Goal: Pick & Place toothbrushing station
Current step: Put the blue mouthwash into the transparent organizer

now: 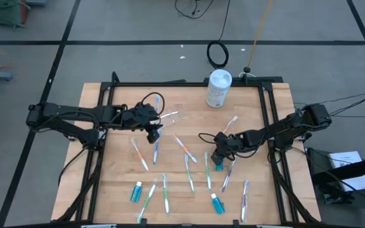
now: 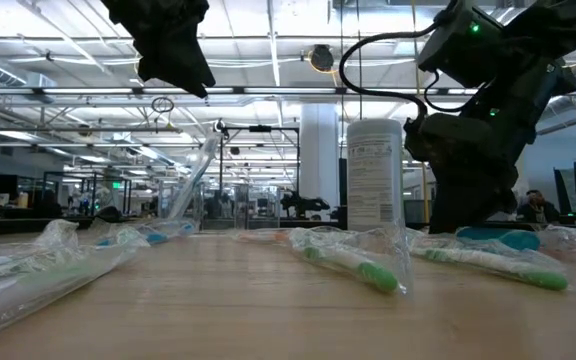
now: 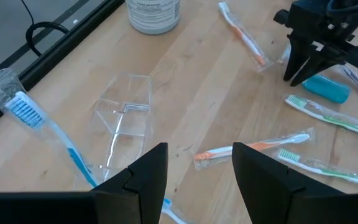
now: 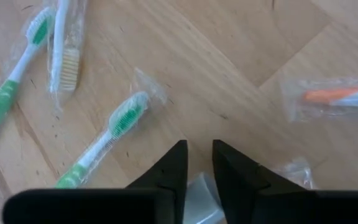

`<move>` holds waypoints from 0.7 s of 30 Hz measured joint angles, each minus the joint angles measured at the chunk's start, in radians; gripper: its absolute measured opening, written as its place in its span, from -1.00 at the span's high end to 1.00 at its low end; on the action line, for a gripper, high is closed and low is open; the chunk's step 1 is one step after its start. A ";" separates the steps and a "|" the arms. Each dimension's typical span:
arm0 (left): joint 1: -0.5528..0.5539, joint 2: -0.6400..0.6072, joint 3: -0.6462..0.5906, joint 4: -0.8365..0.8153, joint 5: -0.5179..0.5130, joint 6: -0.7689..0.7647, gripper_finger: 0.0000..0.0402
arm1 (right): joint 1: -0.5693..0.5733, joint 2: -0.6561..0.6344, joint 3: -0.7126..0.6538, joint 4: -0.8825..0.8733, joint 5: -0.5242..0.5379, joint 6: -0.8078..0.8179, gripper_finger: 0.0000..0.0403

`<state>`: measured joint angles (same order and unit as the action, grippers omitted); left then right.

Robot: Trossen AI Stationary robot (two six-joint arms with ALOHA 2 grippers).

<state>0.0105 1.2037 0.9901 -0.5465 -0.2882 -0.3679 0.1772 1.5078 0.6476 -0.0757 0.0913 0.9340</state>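
Altogether we count eleven toothbrushes in the high view, each in a clear wrapper and scattered across the wooden table (image 1: 258, 126). One with a blue head (image 1: 158, 101) is propped at a slant near the far edge, one pink-handled brush (image 1: 231, 123) lies toward the right, and four green ones (image 1: 189, 172) lie among those nearer the front.

We count three small blue tubes. Two of them (image 1: 136, 191) (image 1: 217, 204) lie near the front edge, and the third blue tube (image 1: 218, 166) lies mid-table right.

One clear cup (image 1: 170, 117) rests on the wood left of centre. One white canister (image 1: 218, 87) stands at the far edge.

The left gripper (image 1: 152, 133) hovers just beside the cup. Its claw is part open and has hold of nothing. The blue-headed brush is close on the cup's other side.

The right gripper (image 1: 218, 158) is down at the third tube. Whether that claw has hold of the tube we cannot tell. Green brushes and an orange brush (image 4: 340, 94) crowd the wood around it.
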 joint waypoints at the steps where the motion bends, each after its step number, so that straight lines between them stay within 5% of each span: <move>1: 0.000 0.000 0.000 0.000 0.000 0.000 0.07 | 0.000 0.000 0.000 0.000 -0.001 0.000 0.72; 13: 0.000 0.000 0.000 0.001 0.000 0.006 0.07 | -0.019 -0.037 0.000 0.055 -0.042 -0.078 0.52; 21: 0.000 0.000 0.000 0.005 -0.001 0.006 0.07 | -0.049 -0.203 0.001 -0.034 -0.196 -0.008 0.28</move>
<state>0.0105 1.2037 0.9901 -0.5415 -0.2890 -0.3618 0.1282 1.3044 0.6483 -0.1098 -0.1047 0.9257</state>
